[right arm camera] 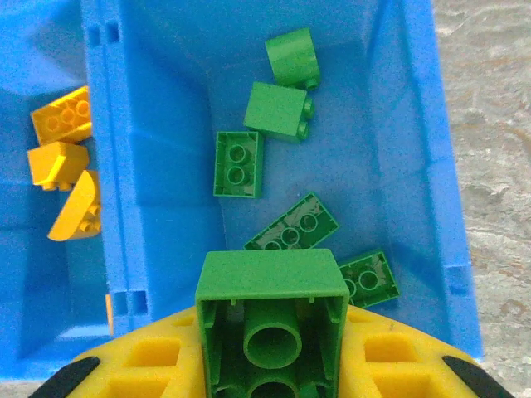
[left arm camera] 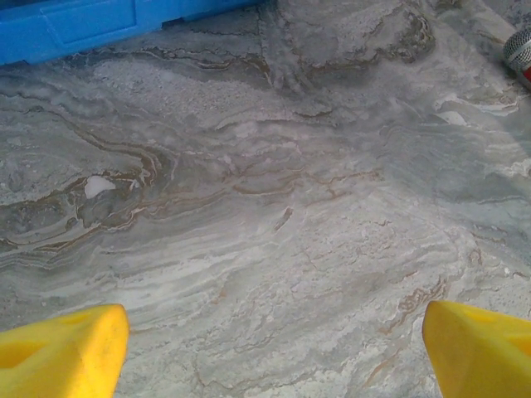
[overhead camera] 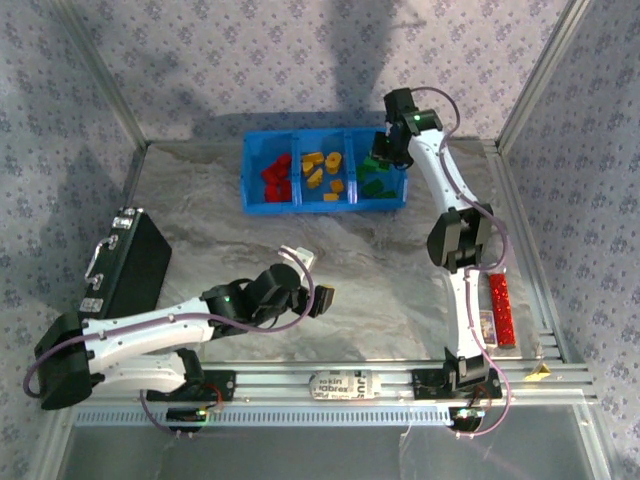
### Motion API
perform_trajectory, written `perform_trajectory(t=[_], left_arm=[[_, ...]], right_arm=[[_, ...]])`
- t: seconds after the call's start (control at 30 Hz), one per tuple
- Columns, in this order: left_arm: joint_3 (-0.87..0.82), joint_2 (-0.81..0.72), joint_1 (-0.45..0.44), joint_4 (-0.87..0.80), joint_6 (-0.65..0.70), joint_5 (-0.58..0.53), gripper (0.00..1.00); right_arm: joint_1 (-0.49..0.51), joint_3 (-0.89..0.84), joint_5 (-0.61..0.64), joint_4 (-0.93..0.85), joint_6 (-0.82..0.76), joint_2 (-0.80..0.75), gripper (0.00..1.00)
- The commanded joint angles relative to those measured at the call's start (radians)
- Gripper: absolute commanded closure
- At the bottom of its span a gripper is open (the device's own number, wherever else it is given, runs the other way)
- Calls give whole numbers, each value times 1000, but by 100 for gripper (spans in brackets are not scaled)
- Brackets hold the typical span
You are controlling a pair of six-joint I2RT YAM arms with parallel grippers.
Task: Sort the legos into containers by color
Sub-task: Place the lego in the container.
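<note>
The blue bin (overhead camera: 325, 206) stands at the back of the table with red legos (overhead camera: 275, 175) in its left compartment, orange-yellow ones (overhead camera: 322, 168) in the middle and green ones (overhead camera: 375, 182) on the right. My right gripper (right arm camera: 272, 352) hangs over the right compartment (right arm camera: 398, 149), shut on a green lego (right arm camera: 272, 286). Several green legos (right arm camera: 238, 163) lie below it, and yellow ones (right arm camera: 60, 116) lie beyond the divider. My left gripper (overhead camera: 315, 295) is well above the table's middle, open, with bare tabletop between its yellow fingers (left arm camera: 62, 348).
A black case with a handle (overhead camera: 130, 265) lies at the left edge. A red microphone (overhead camera: 500, 310) rests by the right rail. The bin's front wall (left arm camera: 99, 25) lies well ahead of the left gripper across grey marbled tabletop (left arm camera: 274, 207).
</note>
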Motion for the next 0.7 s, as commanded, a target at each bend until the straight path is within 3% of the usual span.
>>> perform_trajectory(t=[0.0, 0.67], left_arm=[[32, -2, 13, -9, 18, -6, 8], [15, -13, 41, -8, 12, 13, 8]], right_arm=[[-5, 31, -7, -9, -15, 43, 69], [20, 30, 54, 8, -11, 188, 64]])
